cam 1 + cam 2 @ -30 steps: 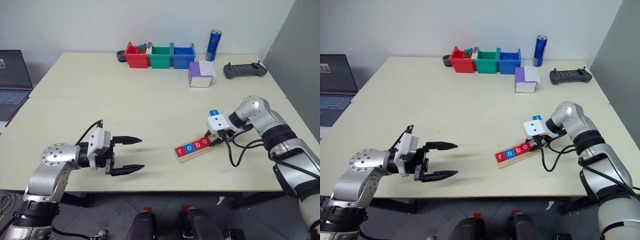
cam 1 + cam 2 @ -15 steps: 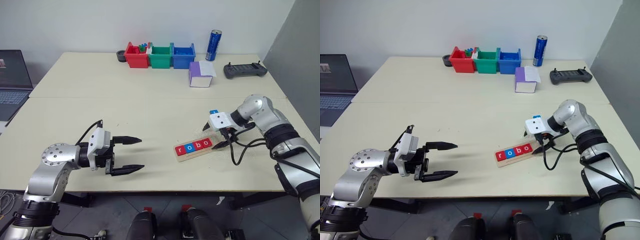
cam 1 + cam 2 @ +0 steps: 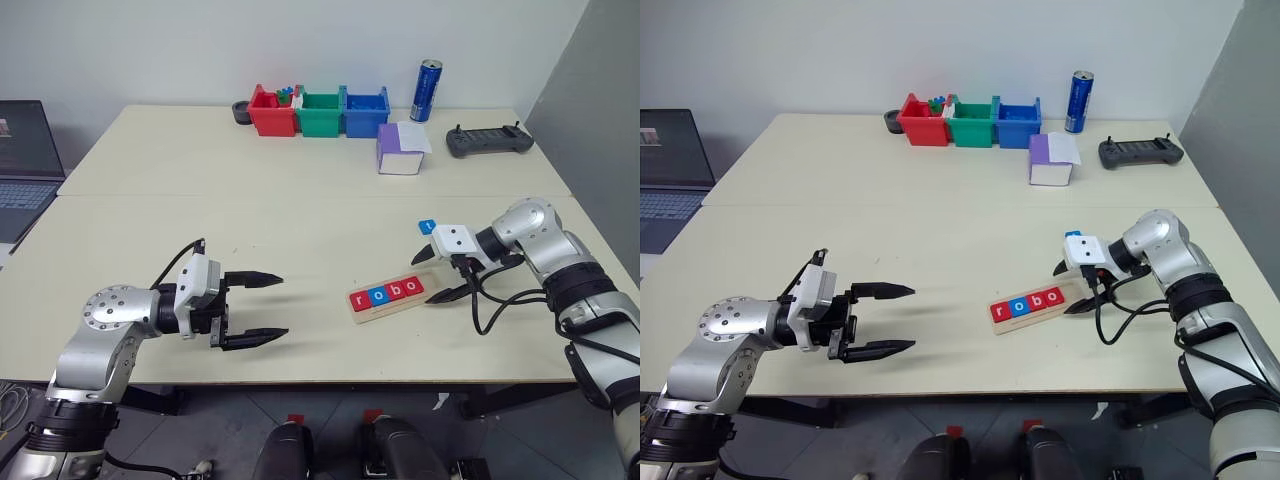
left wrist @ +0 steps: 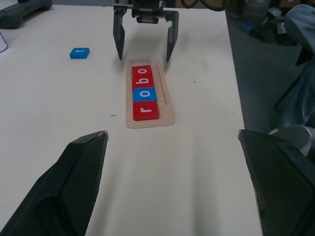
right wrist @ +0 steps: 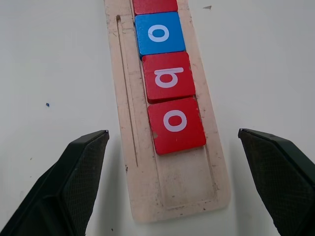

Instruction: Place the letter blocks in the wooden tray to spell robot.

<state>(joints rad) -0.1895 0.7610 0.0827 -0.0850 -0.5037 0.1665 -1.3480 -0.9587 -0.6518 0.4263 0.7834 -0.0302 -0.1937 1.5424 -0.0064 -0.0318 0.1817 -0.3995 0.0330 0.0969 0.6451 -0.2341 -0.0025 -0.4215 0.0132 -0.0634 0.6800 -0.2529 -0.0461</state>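
Four of the five letter blocks already sit in the wooden tray [image 3: 388, 297], which lies on the bench [image 3: 300, 220] in front of the robot's right arm: a red r [image 4: 145, 110], a blue o [image 4: 144, 94], a red b [image 4: 143, 81] and a red o [image 4: 141, 71] lie in a row, edge to edge, in that order along the groove. The right wrist view shows the last slot [image 5: 186, 174] past the second o bare, with worn pale wood showing, so the word reads "robo" and lacks its final letter. That letter, a blue t [image 3: 427, 227], lies flat on the bench a little beyond the tray's open end, apart from it and near the right tool [image 3: 437, 274]. The right tool hangs just past that open end with its two black fingers spread wide and nothing between them, straddling the tray's end without touching the blocks. The left tool [image 3: 262, 308] hovers over bare bench well to the left of the tray, fingers parted and empty. By my judgement the task is most of the way done: what remains is to pick up the t and seat it in the free slot, right way up and matching the other letters.
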